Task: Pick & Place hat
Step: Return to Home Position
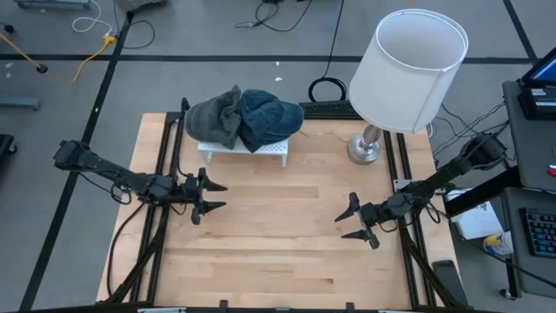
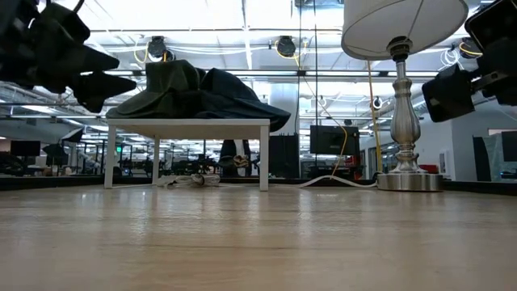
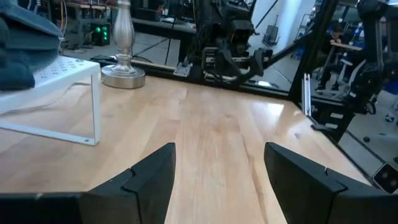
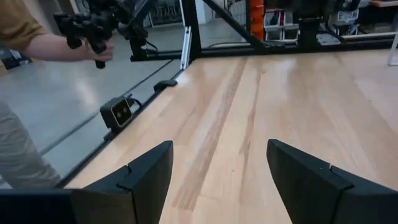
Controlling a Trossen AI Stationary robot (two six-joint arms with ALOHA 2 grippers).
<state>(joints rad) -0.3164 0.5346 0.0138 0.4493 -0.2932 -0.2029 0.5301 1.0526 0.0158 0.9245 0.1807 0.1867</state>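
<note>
Currently in hand: the return to rest, as I judge it; the placing looks done, since no cap lies loose on the tabletop.
Caps: heaped together on the small white shelf near the far edge of the tabletop, left of its middle. A gray cap on the heap's left side touches and partly overlaps a dark blue cap on its right. Whether more lie beneath cannot be told.
Left gripper: near the left edge, just in front of the shelf and above the wood; its fingers are spread with nothing between them.
Right gripper: toward the right edge, well apart from the shelf; its fingers are likewise spread and empty.
Lamp: at the far right corner, base on the wood, beside the shelf but not touching it.
Person: a hand beyond the table grips a dark handle, apart from both grippers.
Next move: each arm probably needs to draw back toward its own side edge. The left should keep low and away from the shelf's front leg, so the heap is not nudged; the right has bare wood around it.
</note>
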